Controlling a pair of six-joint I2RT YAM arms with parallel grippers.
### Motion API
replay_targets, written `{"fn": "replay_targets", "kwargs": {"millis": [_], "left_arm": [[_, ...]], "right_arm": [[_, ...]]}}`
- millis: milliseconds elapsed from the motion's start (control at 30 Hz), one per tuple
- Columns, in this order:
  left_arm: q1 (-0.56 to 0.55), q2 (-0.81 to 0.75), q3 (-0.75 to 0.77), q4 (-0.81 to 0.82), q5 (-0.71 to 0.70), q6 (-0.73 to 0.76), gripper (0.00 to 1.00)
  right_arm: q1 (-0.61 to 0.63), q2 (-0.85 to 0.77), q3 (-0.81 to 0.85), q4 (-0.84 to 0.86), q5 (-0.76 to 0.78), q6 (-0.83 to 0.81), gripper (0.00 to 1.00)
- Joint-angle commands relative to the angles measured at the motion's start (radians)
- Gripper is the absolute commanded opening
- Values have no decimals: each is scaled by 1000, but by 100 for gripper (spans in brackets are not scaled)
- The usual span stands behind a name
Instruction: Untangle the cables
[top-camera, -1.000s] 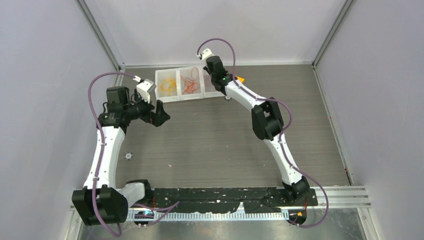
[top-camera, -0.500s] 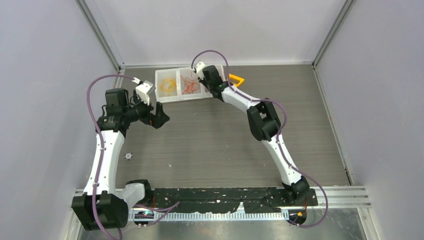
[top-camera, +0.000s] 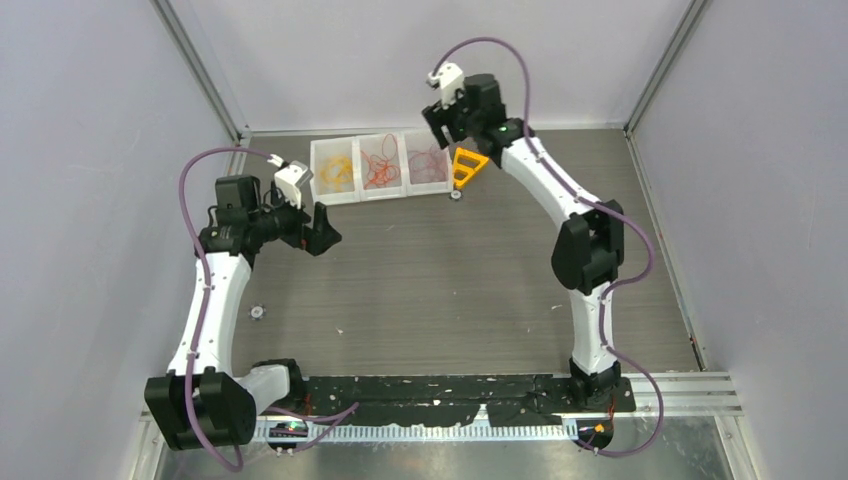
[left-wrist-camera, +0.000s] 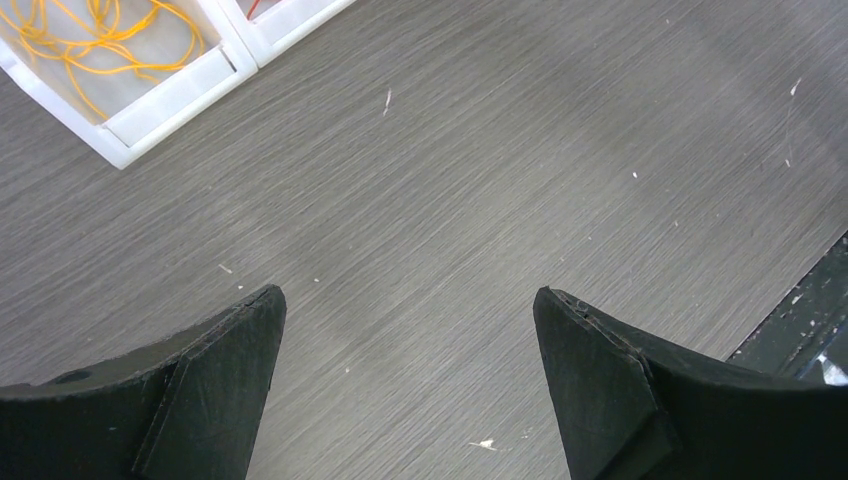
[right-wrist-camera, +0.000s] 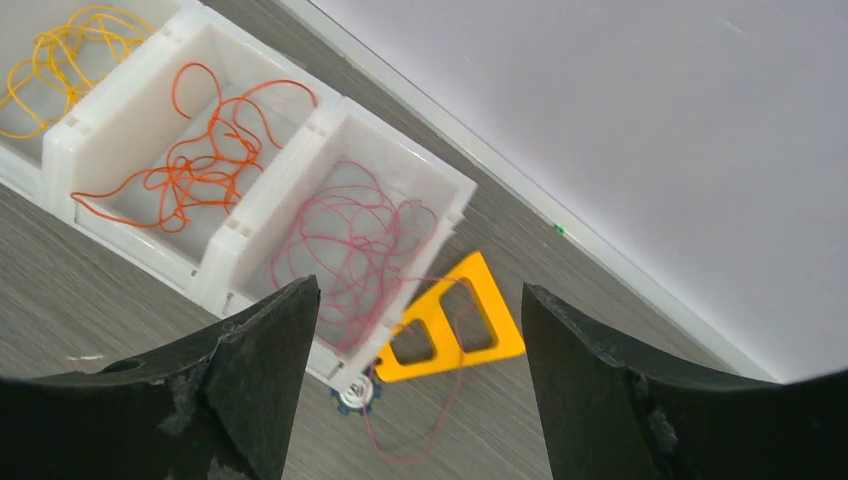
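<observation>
Cables (right-wrist-camera: 345, 250) overhang the bin (right-wrist-camera: 410, 145) only in right-wrist view.

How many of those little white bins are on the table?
3, side by side at the table's far edge: the left bin holds yellow wires, the middle bin orange wires, the right bin pink-red wires. None seems hidden.

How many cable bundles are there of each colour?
yellow cable bundle: 1
orange cable bundle: 1
pink-red cable bundle: 1
Total: 3
</observation>
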Motion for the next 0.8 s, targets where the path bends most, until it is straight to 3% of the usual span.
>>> {"fn": "replay_targets", "kwargs": {"millis": [0,167,433,767], "left_arm": [[8,11,43,31,36,-29,97],[8,18,45,34,40,-36,97],[8,27,59,9,36,-30,96],[8,13,39,-11,17,-26,97]], "right_arm": [[-118,-40,21,-216,-184,81,79],[-208,58,88,-360,-199,172,69],[-252,92,-20,-294,-177,403,62],[-256,156,-90,-275,-201,626,63]]}}
